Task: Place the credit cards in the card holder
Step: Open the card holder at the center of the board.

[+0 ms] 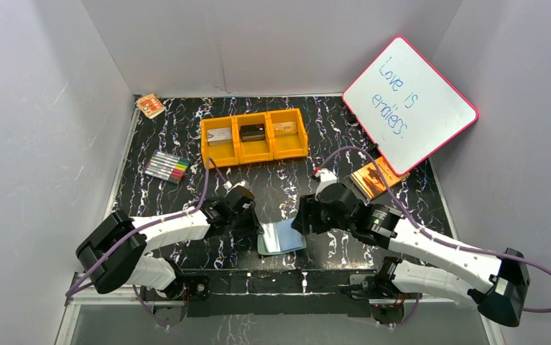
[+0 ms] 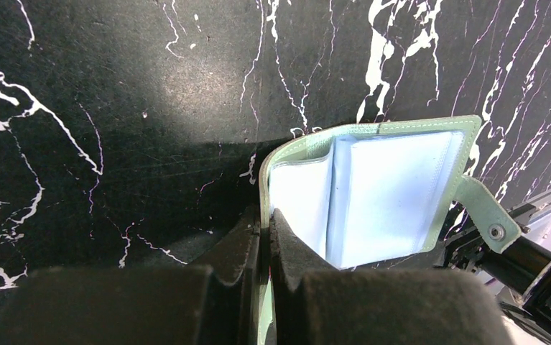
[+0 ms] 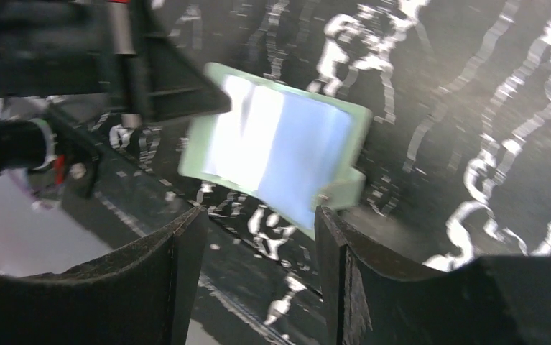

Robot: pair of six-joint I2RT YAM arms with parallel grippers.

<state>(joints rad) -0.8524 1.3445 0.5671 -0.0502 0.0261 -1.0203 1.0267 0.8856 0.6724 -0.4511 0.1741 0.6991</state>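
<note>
Black marbled table (image 1: 286, 180) underneath it all, and propped at the back right stands a pink-rimmed whiteboard (image 1: 410, 104) with blue handwriting. Next in size is the orange tray (image 1: 255, 155), three compartments, sitting at the back centre. Both arms reach in toward the near middle.

The left gripper (image 2: 265, 230) is pinched tight on the green left edge of the card holder (image 2: 380, 194). The right gripper (image 3: 258, 223) hangs just beside the holder's right side, its fingers (image 3: 186, 266) spread apart with nothing between them.

The holder sits open at the near centre between the two grippers. Its pale blue pockets face up and its snap tab (image 2: 484, 208) sticks out to the side.

The credit cards (image 1: 252, 132) are in the tray, well apart from the holder, one to a compartment: silver-grey left, black middle, tan right. Coloured markers (image 1: 167, 167) lie left of the tray.
</note>
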